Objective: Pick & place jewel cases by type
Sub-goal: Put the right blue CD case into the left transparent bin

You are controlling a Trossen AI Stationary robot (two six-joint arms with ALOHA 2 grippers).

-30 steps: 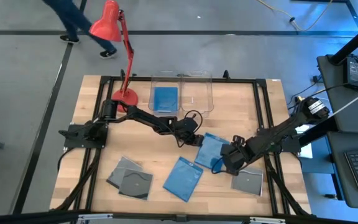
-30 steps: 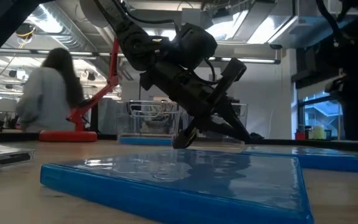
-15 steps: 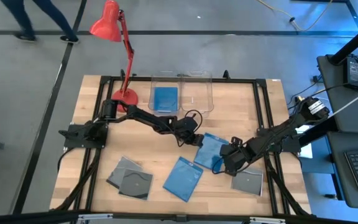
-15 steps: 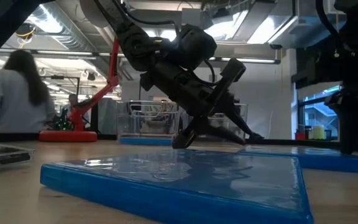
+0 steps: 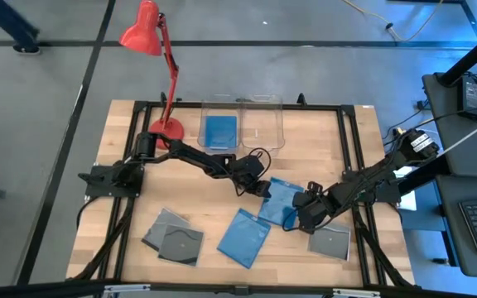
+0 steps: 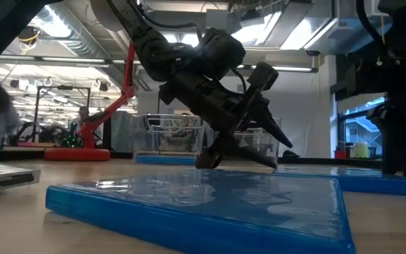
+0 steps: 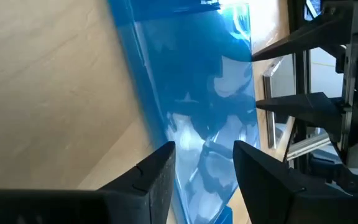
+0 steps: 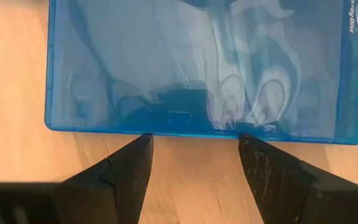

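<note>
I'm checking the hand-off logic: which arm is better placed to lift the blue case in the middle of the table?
Probably left. The left claw is open astride the middle blue case's edge, nearer the bin holding a blue case. The right claw is open too, just short of the opposite edge.

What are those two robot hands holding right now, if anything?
Nothing yet. Both hands are open at the blue case in the table's middle: the left hand over one edge, the right hand just short of another.
</note>
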